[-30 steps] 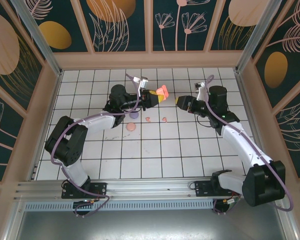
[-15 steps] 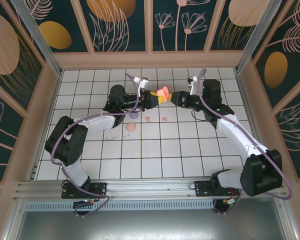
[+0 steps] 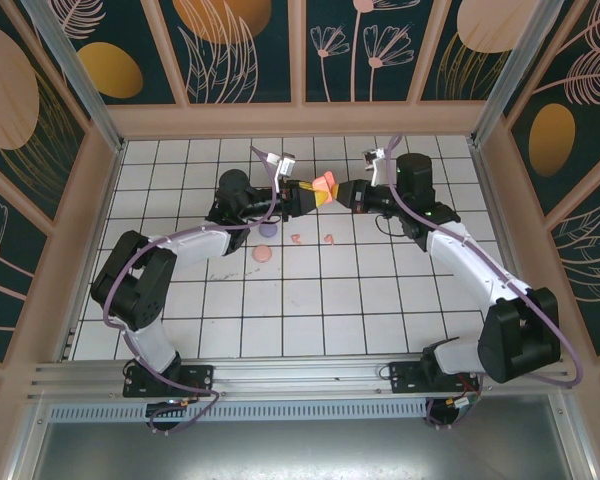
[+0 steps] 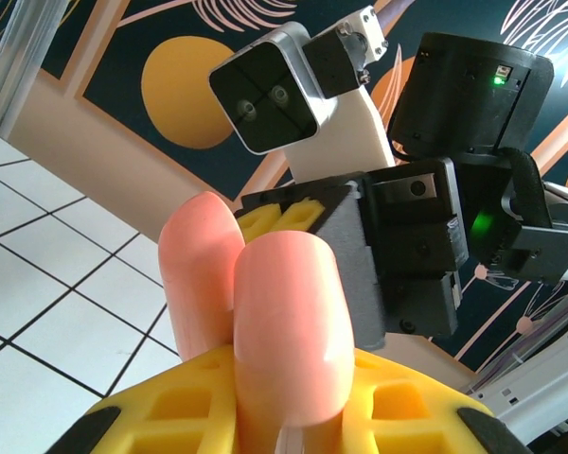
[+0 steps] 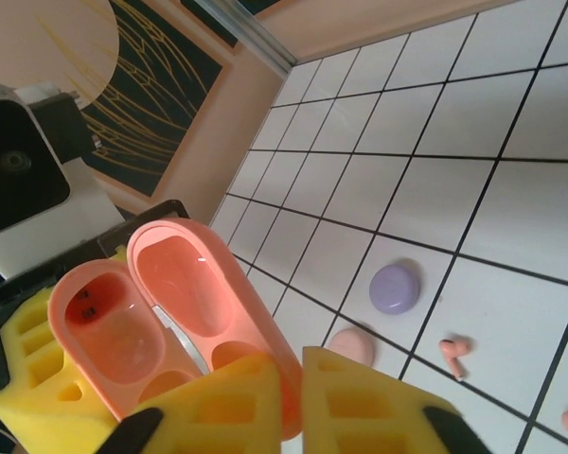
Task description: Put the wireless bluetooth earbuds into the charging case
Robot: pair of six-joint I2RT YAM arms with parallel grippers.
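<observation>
Salmon-pink plastic is where both arms meet: the charging case [image 5: 170, 312], lid swung open, hangs well above the counter [image 3: 310, 300]. Its base is clamped tight in the left fingers [image 4: 204, 392], so the hollows face the other arm. The right fingers [image 5: 331, 383] are closed to a sliver on the lid's lower edge, I'd guess to steady it or fold it further back. The wireless bluetooth earbuds [image 5: 454, 350] are not in it; pink ones lie on the tiles below, near a purple disc [image 5: 396, 288] and a pink disc [image 5: 352, 346]. A second ago the right arm stood apart, fingers half open; it has since swung in and pinched shut, while the left has barely moved
</observation>
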